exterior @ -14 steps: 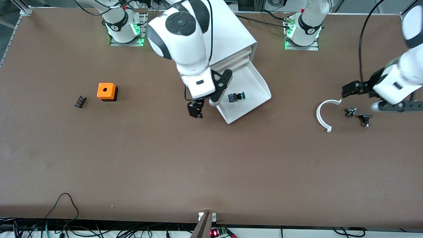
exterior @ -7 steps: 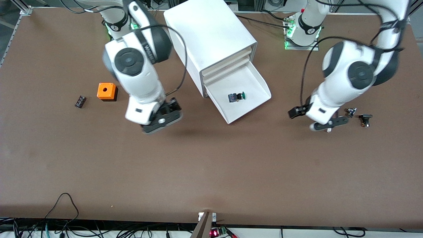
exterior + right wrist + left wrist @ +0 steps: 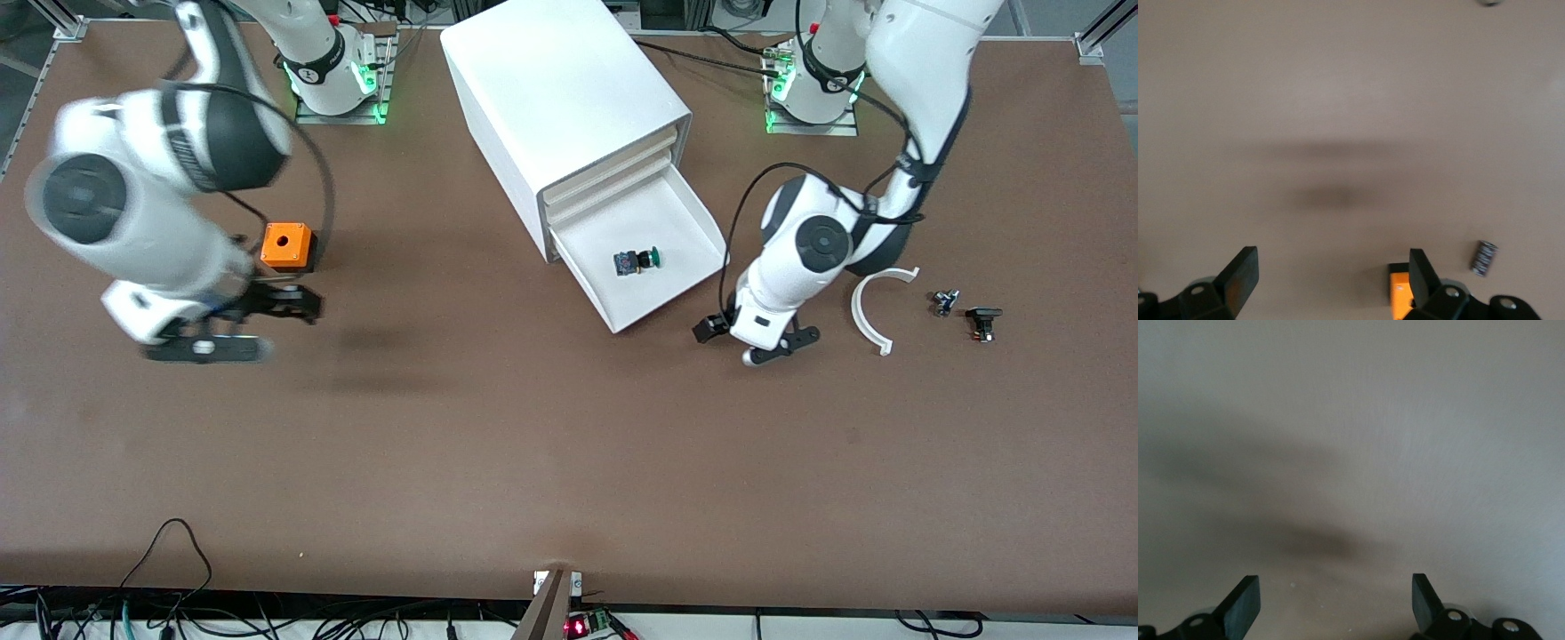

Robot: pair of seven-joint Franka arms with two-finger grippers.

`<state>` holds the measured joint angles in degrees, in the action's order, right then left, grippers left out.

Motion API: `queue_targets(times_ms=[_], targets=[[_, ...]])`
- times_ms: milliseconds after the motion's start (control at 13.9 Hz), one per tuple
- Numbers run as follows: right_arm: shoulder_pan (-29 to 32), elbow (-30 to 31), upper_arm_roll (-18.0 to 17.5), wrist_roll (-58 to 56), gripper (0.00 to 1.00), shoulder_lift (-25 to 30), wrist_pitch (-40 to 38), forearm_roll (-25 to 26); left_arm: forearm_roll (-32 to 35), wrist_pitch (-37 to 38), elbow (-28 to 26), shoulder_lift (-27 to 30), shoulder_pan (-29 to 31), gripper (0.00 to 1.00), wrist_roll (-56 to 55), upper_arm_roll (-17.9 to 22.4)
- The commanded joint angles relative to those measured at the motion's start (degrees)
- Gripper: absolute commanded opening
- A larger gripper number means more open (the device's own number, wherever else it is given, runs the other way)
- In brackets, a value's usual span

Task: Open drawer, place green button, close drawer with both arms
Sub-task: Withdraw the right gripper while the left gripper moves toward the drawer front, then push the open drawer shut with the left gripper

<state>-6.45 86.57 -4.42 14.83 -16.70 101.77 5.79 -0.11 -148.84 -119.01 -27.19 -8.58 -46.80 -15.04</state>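
drawer [image 3: 653, 258]: smooth white plastic tray, pulled open from cabinet [image 3: 564, 107] | button [image 3: 637, 261]: round green cap, black boxy body, lies inside drawer | left claw [image 3: 1336, 603]: open, empty, over bare matte brown table [image 3: 533, 444] beside drawer | right claw [image 3: 1331, 277]: open, empty; only its wrist view shows orange cube [image 3: 1400, 300] and ribbed block [image 3: 1483, 257] underneath

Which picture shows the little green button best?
The front view: the button lies plainly in the open drawer. Neither wrist view shows it; the left sees bare table, the right only the orange cube and ribbed block.
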Motion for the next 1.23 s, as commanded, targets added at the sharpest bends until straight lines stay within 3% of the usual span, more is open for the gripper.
queue_targets(times_ms=[0,144,433,722,866,1155], targets=[[3.7,2.1,0.0,0.9,1.0,5.2,-0.7,-1.0,0.2,-2.9,-5.0,1.9,-1.5,1.0,-5.4,0.5],[3.7,2.1,1.8,2.0,1.0,7.6,-3.6,-1.1,0.2,-2.7,-8.2,4.0,-3.7,1.0,-9.6,0.2],[3.8,2.2,3.3,0.1,1.0,9.4,-7.8,-0.6,0.2,3.4,-11.2,9.0,-5.4,1.0,-17.8,-5.2],[3.5,7.3,8.5,-4.8,1.0,13.7,-6.9,-1.2,0.1,11.6,-11.3,12.9,-5.5,1.0,-17.9,-10.6],[3.2,7.8,8.6,-5.0,1.0,14.0,-6.5,-1.3,0.1,15.2,-11.3,13.2,-5.5,1.0,-17.8,-12.5],[3.3,12.8,9.3,-10.7,1.0,17.3,-2.7,-1.3,0.1,14.5,-11.2,12.7,-5.4,1.0,-17.7,-13.3]])
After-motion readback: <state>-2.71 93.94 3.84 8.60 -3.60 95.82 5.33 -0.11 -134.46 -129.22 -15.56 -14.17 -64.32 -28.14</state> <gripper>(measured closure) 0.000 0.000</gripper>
